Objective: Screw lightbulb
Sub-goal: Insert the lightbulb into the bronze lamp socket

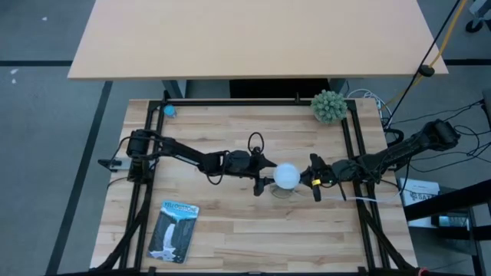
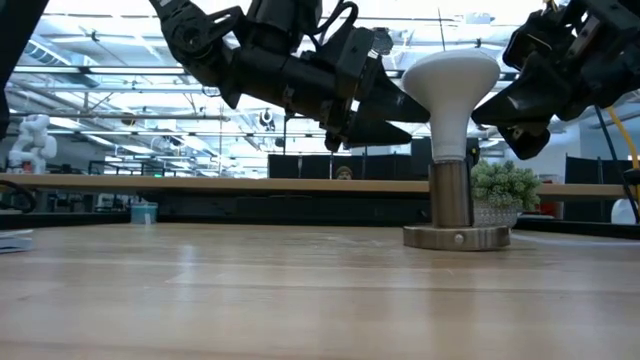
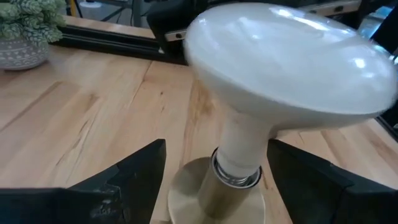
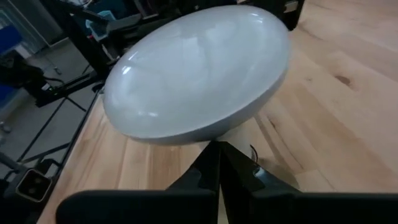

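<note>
A small green bushy plant in a pale pot [image 1: 328,106] stands at the far right corner of the light slatted wooden bench [image 1: 230,230]; a flat printed plastic packet [image 1: 173,231] lies near its front left corner; a small blue object [image 1: 169,110] sits at the far left corner.

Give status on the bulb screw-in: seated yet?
Done: the white frosted lightbulb stands upright with its neck in the metal socket on the round flat base. In hand: the left gripper is open astride the neck, not gripping; the right gripper sits shut beside the globe. Left: whether threads are fully home cannot be seen; likely more turning.
</note>
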